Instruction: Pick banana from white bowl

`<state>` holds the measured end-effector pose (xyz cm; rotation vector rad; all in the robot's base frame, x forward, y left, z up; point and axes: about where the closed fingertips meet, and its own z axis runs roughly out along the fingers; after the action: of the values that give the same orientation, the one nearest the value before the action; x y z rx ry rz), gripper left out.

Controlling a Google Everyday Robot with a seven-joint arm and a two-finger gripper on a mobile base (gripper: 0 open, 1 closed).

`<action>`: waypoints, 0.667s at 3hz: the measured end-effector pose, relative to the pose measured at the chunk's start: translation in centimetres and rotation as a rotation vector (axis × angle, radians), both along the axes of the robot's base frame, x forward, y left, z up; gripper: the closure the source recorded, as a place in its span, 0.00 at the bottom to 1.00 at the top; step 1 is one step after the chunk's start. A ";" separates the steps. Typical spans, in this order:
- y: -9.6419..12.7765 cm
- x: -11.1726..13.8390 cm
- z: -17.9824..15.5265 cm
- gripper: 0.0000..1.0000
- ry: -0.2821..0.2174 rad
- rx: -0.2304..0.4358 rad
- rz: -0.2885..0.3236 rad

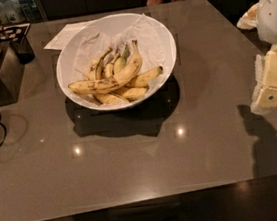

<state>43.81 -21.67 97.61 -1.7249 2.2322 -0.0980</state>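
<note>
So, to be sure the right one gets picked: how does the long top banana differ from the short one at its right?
The long banana is curved and speckled; the short banana is straighter and cleaner. The long banana lies on top; the short banana sits partly under it. Both are yellow, in the bowl. The gripper hangs far right.

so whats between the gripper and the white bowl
In the camera view, only bare tabletop lies between the gripper, at the right edge, and the white bowl.
</note>
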 end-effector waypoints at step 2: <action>2.0 1.0 0.7 0.00 0.005 -0.012 0.063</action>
<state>44.85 -19.62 98.32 -1.8016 2.1827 -0.0934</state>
